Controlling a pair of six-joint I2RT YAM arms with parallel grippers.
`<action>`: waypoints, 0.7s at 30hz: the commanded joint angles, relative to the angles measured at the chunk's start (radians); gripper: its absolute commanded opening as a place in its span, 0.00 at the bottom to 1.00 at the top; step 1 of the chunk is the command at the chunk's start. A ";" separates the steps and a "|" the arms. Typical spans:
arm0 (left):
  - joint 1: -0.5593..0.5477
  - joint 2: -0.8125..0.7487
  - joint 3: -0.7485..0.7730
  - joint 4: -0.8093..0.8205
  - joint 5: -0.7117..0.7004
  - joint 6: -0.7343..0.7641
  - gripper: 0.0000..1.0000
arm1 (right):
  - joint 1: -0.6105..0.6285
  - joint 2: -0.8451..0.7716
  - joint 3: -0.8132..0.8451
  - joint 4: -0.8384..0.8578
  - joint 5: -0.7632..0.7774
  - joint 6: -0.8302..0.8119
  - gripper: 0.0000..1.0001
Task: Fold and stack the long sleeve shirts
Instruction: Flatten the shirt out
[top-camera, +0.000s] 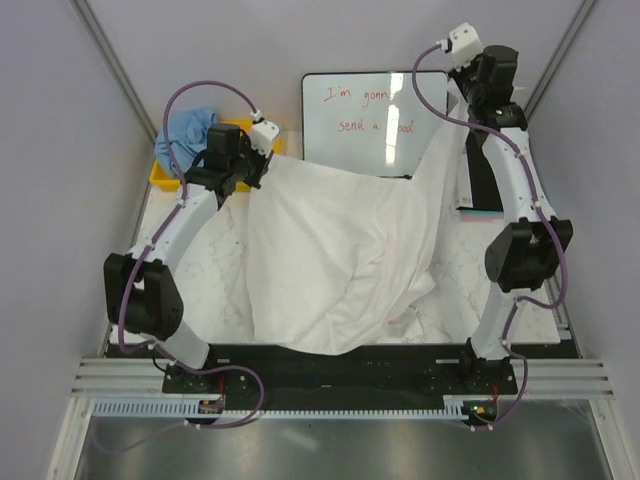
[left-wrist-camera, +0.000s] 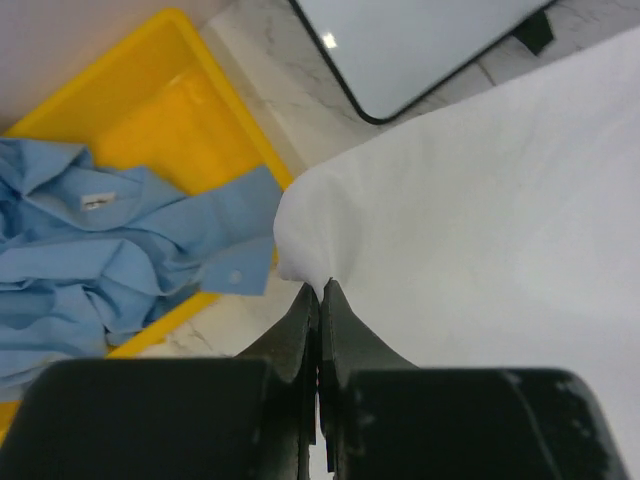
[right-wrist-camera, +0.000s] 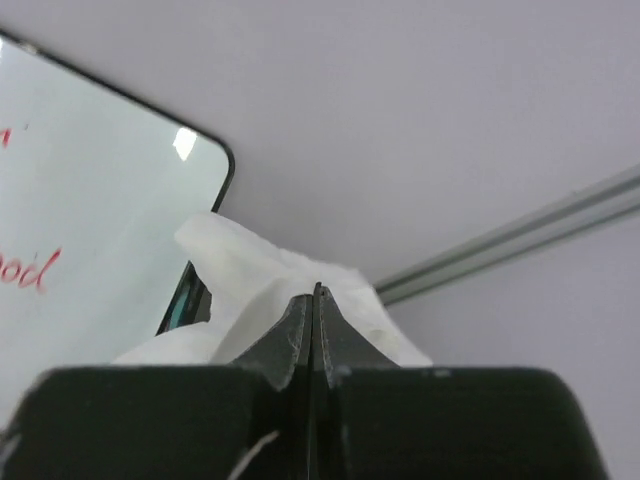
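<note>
Centre of the top view: large plain white wrinkled cloth shirt (top-camera: 340, 250) is stretched between both arms. Its lower part is draped on the white marble-pattern table (top-camera: 205, 285), and its hem reaches bottom centre near the arm bases.

Left gripper (left-wrist-camera: 321, 290) is clenched on a small pinch of white fabric at the shirt's upper-left edge. Right gripper (right-wrist-camera: 317, 292) is clamped on another bunch, held high at upper right of the top view. Both sets of jaws are closed tight with cloth between them.

Light blue wrinkled cloth shirt (left-wrist-camera: 110, 250) sits crumpled in the yellow plastic bin (left-wrist-camera: 170, 90) at upper left, one sleeve end lying over the rim. It is not folded yet.

Handling, my read:
- Both shirts are light, limp, and have zero stiffness. They sag wherever they are unsupported and take new wrinkles easily.
- The cloth is not fragile and not slippery, but a thin pinch can creep out under tension.
- Grab at seams: shoulders, collar, cuffs, hem corners. They are thicker, hold better, and give a defined fold line.
- Can't tell which part of the white shirt each pinch is on, because the sleeves are buried in the drape.
- The white shirt is large, so keep both holds well apart to flatten it on the table.
</note>
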 joint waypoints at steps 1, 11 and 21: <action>0.063 0.155 0.147 0.162 -0.139 -0.049 0.02 | 0.056 0.197 0.117 0.286 0.108 -0.070 0.00; 0.094 0.347 0.315 0.034 -0.168 -0.073 0.37 | 0.097 0.321 0.076 0.419 0.340 -0.244 0.98; 0.218 0.099 0.158 -0.295 0.219 0.092 0.99 | -0.069 -0.234 -0.303 -0.444 -0.192 -0.011 0.98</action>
